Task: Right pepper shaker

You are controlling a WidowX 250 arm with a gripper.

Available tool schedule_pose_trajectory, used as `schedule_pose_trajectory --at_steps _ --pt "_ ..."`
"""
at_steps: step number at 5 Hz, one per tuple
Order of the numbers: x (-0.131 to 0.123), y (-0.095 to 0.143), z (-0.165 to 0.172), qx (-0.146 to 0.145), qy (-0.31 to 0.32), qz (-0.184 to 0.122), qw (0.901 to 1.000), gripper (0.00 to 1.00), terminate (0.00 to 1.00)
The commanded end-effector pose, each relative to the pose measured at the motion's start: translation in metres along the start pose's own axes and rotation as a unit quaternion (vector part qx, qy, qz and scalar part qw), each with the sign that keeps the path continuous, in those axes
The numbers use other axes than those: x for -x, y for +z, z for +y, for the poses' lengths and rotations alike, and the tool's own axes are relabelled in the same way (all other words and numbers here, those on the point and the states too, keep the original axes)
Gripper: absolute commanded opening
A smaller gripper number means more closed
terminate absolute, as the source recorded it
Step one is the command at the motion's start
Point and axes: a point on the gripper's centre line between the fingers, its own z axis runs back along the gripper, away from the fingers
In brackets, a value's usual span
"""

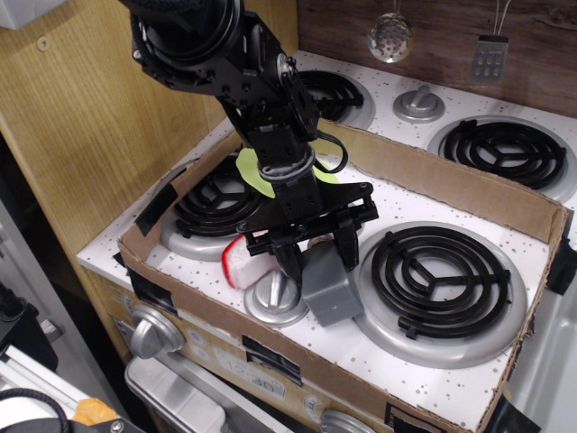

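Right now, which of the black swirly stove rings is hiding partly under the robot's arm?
The front-left coil burner. The arm covers part of it, while the front-right coil burner beside the pepper shaker shows completely.

We see a white speckled toy stovetop (pixel 424 185) with black coil burners (pixel 438 276) on silver rings. A low cardboard wall (pixel 469 191) fences the front burners. Light wood panel (pixel 86 126) on the left, dark wood backsplash (pixel 433 36) behind, where a slotted spoon (pixel 389 36) and a small spatula (pixel 489 56) hang. Silver front knob (pixel 149 332) and oven handle (pixel 176 397) below. Even, soft light.
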Motion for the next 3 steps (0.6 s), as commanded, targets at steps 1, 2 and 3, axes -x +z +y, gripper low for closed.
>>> schedule_pose_trajectory --at_steps 1,2,3 --pt "-0.005 0.017 -0.015 -0.001 -0.012 -0.072 0.9973 0.00 0.00" --pt "-0.007 0.030 -0.028 -0.004 -0.023 -0.131 0.9911 0.00 0.00" --pt "-0.009 0.040 -0.040 0.005 -0.023 -0.201 0.9794 0.00 0.00"
